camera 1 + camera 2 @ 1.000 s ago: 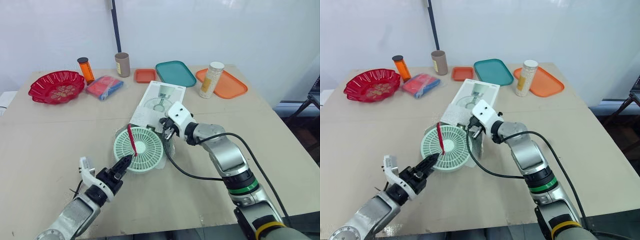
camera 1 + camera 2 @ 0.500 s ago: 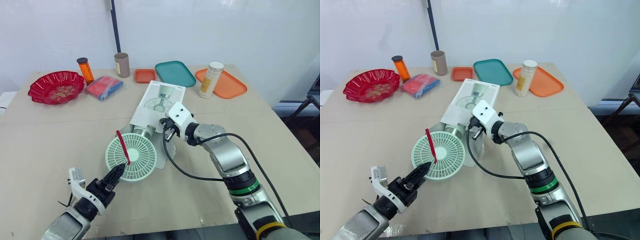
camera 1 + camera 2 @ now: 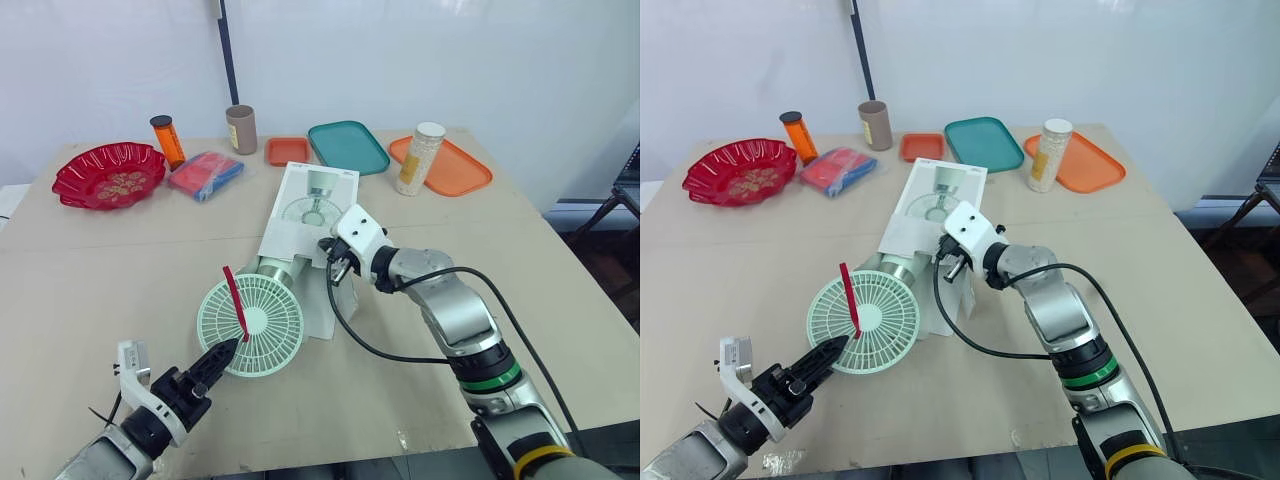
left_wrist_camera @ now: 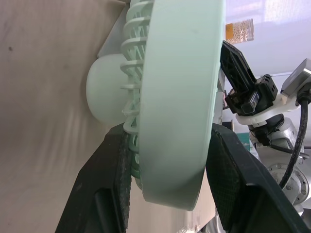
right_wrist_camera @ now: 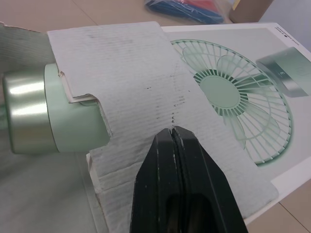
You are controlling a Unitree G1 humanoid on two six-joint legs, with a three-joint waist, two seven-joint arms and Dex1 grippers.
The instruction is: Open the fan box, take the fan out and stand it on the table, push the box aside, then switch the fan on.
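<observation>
The left pincer clamps the rim of the fan, lying half out of the box on the counter; the right pincer, fingers together, presses the flap. A straight, level pull should free it cleanly

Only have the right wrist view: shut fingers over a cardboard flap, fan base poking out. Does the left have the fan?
Observer: Yes. The left gripper is clamped on the head rim of the fan.
Operator: Head out of the box?
Observer: Yes. The head lies on the table, in front of the box.
Operator: Anything near the left fingertips?
Observer: A red strap stands up across the grille beside them.
</observation>
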